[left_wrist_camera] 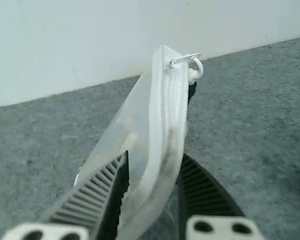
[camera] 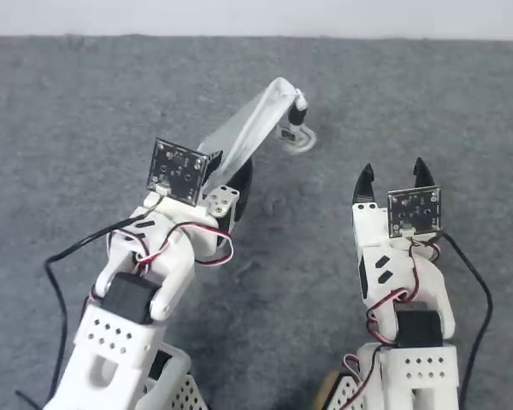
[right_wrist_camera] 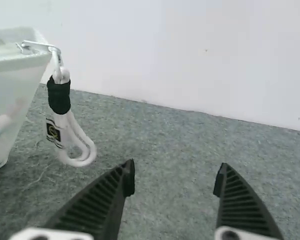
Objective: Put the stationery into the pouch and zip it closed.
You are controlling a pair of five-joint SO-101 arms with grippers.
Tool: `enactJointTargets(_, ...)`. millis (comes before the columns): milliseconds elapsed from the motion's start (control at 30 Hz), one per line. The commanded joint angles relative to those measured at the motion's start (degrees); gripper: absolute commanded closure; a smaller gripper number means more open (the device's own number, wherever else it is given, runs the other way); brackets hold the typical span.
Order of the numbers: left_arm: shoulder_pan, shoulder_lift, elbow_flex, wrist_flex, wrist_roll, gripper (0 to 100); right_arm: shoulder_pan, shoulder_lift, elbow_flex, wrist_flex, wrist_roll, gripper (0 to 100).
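My left gripper (camera: 239,184) is shut on the translucent white pouch (camera: 252,124) and holds it off the grey carpet, its far end pointing up and away. In the left wrist view the pouch (left_wrist_camera: 157,135) sits pinched between the two black fingers (left_wrist_camera: 102,195), zipper edge upward, with the metal zipper pull (left_wrist_camera: 185,61) at its tip. A white loop strap with a black band (right_wrist_camera: 60,117) hangs from that pull, also seen in the high view (camera: 297,128). My right gripper (camera: 393,179) stands open to the right of the pouch, nothing between its fingers (right_wrist_camera: 107,197).
Grey carpet (camera: 85,128) covers the table, with a white wall (right_wrist_camera: 190,50) behind it. Black cables (camera: 56,282) trail from the camera boards on both wrists.
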Motion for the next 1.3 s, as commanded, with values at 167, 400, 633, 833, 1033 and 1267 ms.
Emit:
enactJointTargets(167, 7.1, -1.2, -11.6, 9.5, 1.3, 86, -0.5, -1.5, 3.0, -7.8, 0.7, 74.9)
enactJointTargets(400, 7.8, -1.2, -14.0, 13.1, 1.2, 85, -0.4, -1.6, 3.1, -8.2, 0.4, 74.9)
enactJointTargets(633, 7.5, -1.2, -15.6, 15.1, 6.4, 74, -0.2, -1.6, 3.3, -8.5, 0.5, 74.9)
enactJointTargets(833, 7.6, -1.2, -15.9, 15.1, 6.6, 74, -0.1, -1.6, 3.3, -8.5, 0.7, 74.9)
enactJointTargets(1033, 7.4, -1.2, -14.5, 14.2, 6.3, 75, -0.1, -1.6, 3.5, -8.5, 0.7, 75.2)
enactJointTargets(1267, 4.7, -1.2, -6.5, 1.1, 5.4, 92, -0.1, -1.6, 3.5, -8.1, 0.7, 82.0)
